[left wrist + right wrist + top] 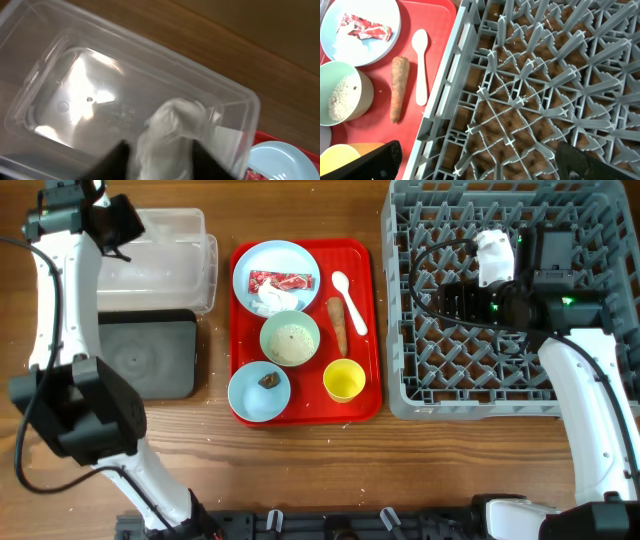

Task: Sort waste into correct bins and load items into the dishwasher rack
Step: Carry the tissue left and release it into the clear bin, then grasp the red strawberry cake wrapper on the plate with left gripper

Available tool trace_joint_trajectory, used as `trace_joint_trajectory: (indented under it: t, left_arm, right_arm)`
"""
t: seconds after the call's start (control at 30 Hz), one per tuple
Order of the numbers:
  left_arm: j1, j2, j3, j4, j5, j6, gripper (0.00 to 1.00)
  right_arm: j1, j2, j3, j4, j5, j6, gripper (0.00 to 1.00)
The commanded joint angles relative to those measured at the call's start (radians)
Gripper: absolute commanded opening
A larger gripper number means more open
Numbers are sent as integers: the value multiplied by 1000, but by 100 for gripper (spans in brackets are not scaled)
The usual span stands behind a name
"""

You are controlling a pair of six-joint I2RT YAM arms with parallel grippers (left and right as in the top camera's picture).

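The left gripper hung over the clear tub at the desk's far left corner. Its dark fingers stood partly apart with a crumpled white piece between them; whether they gripped it could not be told. The black tray lay just beside the tub's near side.

On the red serving tray at the desk's middle, the pale blue plate sat at the far end, carrying the red-and-white wrapper. Toward the near edge came the mint-green bowl of rice grains, then the pale blue bowl with a brown lump, and the yellow cup beside it. The white spoon and the carrot-shaped piece lay along the tray's right side.

The right gripper hovered above the grey dishwasher rack at the desk's right edge, jaws spread wide and empty.
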Motion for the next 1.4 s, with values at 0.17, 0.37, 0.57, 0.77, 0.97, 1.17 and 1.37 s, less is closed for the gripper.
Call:
trace_joint_trajectory:
  t: [0.17, 0.37, 0.57, 0.77, 0.97, 1.17, 1.37]
  left_arm:
    - [2, 21, 37, -25, 24, 6, 100]
    - [-181, -37, 40, -146, 66, -122, 100]
    - [-410, 29, 36, -169, -8, -368, 100]
    - [-533, 200, 36, -127, -114, -729, 100]
    - [-550, 306, 36, -59, -110, -767, 100]
    - [-550, 353, 36, -30, -110, -784, 100]
    - [-548, 418, 36, -23, -110, -784, 98]
  right_arm:
    - [0, 10, 20, 7, -20, 17, 100]
    - [0, 10, 20, 13, -20, 18, 100]
    - [0, 10, 20, 6, -20, 18, 100]
    - [0, 10, 20, 5, -20, 18, 100]
    - [0, 10, 19, 2, -20, 18, 100]
    - [0, 10, 19, -1, -20, 18, 100]
    - [0, 10, 18, -1, -20, 18, 100]
